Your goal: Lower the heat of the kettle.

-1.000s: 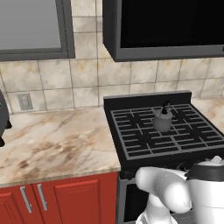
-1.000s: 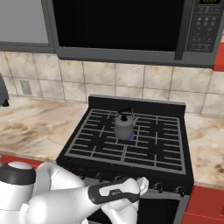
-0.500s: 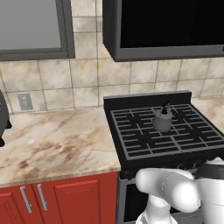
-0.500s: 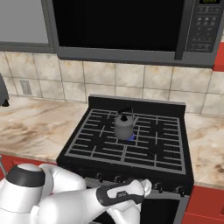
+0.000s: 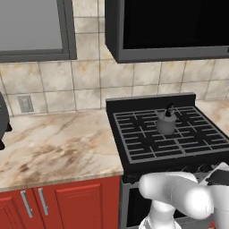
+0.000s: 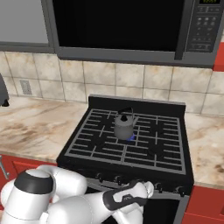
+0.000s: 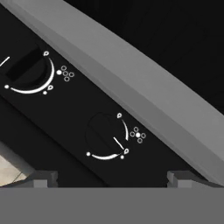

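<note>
A: Gripper (image 7: 112, 177) first. Where was it?

B: Low at the stove front, facing the control panel (image 7: 78, 109). The two fingertips (image 7: 43, 178) stood wide apart at the bottom of the hand view with nothing between them, so released. The nearer knob (image 7: 105, 135) sat just above the gap, apart from both tips; a second knob (image 7: 28, 70) lay further along the panel.

A: Which knob ran the kettle's burner?

B: The centred one: the little burner dots beside it had the middle one filled, for the middle burner, where the kettle sat.

A: And the step?

B: Looked like the approach to the knob. To do it well: push straight in until the tips straddled the knob, square the hand to the panel, close firmly, then turn only partway toward low, not to off.

A: Kettle?

B: The kettle (image 6: 124, 125) sat upright near the middle of the stove grate (image 6: 131, 144), a small blue flame (image 6: 131, 138) at its base.

A: Surroundings?

B: Marble-look counter (image 5: 58, 143) left of the stove, red cabinets (image 5: 67, 205) under it, tiled backsplash (image 5: 89, 80), microwave (image 6: 131, 26) above.
</note>
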{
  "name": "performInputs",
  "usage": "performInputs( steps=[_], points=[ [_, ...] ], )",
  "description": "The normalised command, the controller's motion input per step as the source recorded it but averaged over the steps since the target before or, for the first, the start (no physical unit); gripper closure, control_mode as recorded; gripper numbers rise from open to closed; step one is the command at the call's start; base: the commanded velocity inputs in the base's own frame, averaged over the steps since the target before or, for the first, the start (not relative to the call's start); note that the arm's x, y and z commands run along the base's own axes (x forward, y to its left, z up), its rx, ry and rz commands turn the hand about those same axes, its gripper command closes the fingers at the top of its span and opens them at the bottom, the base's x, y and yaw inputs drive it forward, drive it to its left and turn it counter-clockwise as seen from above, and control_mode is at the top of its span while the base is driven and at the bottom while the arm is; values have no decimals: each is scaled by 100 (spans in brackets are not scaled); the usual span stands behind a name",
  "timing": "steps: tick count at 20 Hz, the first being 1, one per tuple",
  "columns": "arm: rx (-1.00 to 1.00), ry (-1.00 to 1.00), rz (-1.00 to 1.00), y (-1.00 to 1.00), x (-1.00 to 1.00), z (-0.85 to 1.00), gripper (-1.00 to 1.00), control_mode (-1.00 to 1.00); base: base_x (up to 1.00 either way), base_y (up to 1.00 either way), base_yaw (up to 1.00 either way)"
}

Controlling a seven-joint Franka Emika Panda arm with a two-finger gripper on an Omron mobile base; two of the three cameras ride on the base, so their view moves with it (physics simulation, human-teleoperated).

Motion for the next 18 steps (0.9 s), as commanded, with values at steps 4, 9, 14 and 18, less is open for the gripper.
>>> performInputs(
  steps=[4,9,14,18],
  points=[
    [2,0,0,-1,8,-8,-100,-100,0,0,0],
    [2,0,0,0,11,-7,-100,-100,0,0,0],
    [2,0,0,0,10,-7,-100,-100,0,0,0],
    [2,0,0,-3,6,-6,-100,-100,0,0,0]
  ],
)
